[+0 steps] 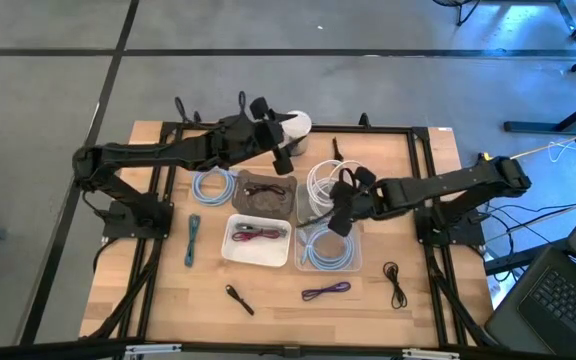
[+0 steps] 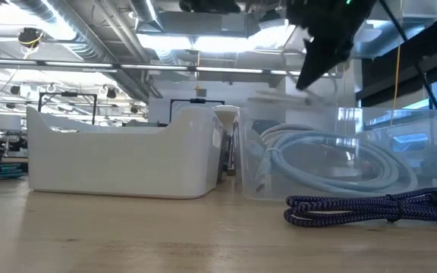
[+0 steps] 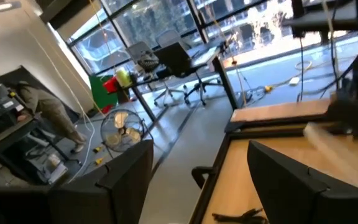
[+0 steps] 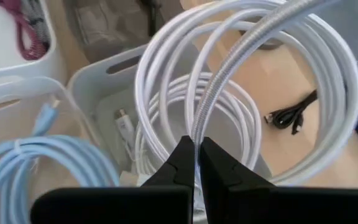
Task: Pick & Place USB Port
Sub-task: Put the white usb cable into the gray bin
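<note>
My right gripper (image 4: 196, 146) is shut on a coil of white USB cable (image 4: 241, 68) above a white bin (image 4: 98, 81) that holds more white cable. The high view shows this gripper (image 1: 337, 220) at centre right, with the coil (image 1: 323, 180) on its far side. A clear bin (image 1: 330, 250) with a light blue cable (image 4: 23, 155) stands just nearer. My left gripper (image 1: 283, 158) is raised over the table's far middle. Its fingers stand partly open around nothing (image 3: 207, 186) and point level. My right gripper pinches one braided strand of the white coil (image 4: 199, 127) between its two fingertips. It comes from above, slanting down. The coil's big loops spread out beyond the fingers over the white bin. Whether their lower part rests in the bin I cannot tell.
A grey bin (image 1: 265, 195) holds a dark cable and a white bin (image 1: 258, 242) holds a maroon one and a grey one. Loose on the table lie a light blue coil (image 1: 211, 185), a teal cable (image 1: 192, 238), three black cables (image 1: 238, 298) (image 1: 395, 283) and a purple braided one (image 1: 326, 291).
</note>
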### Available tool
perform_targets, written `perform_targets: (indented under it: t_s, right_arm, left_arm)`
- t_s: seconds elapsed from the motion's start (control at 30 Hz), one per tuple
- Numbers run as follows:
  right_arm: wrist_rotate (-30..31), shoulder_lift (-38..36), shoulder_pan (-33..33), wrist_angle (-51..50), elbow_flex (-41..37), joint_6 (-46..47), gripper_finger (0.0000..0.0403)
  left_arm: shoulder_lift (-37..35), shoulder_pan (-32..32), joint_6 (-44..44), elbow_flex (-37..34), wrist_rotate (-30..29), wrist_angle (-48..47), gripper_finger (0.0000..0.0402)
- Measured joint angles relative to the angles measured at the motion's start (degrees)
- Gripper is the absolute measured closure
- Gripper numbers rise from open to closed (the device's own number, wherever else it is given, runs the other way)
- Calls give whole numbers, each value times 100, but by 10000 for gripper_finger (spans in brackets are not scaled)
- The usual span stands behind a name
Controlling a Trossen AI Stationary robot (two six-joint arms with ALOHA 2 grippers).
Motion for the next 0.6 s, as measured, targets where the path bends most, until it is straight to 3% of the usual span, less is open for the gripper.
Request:
perform_targets:
  t_s: [0.27,0.6]
  right_arm:
    - [-880,12,-481,1236,-760,-233,397]
    - [-1193,30,-521,2363,-1663,-20,398]
  left_arm:
    - [-329,-248,12,0,9,-23,149]
    - [-562,-343,16,-2,9,45,149]
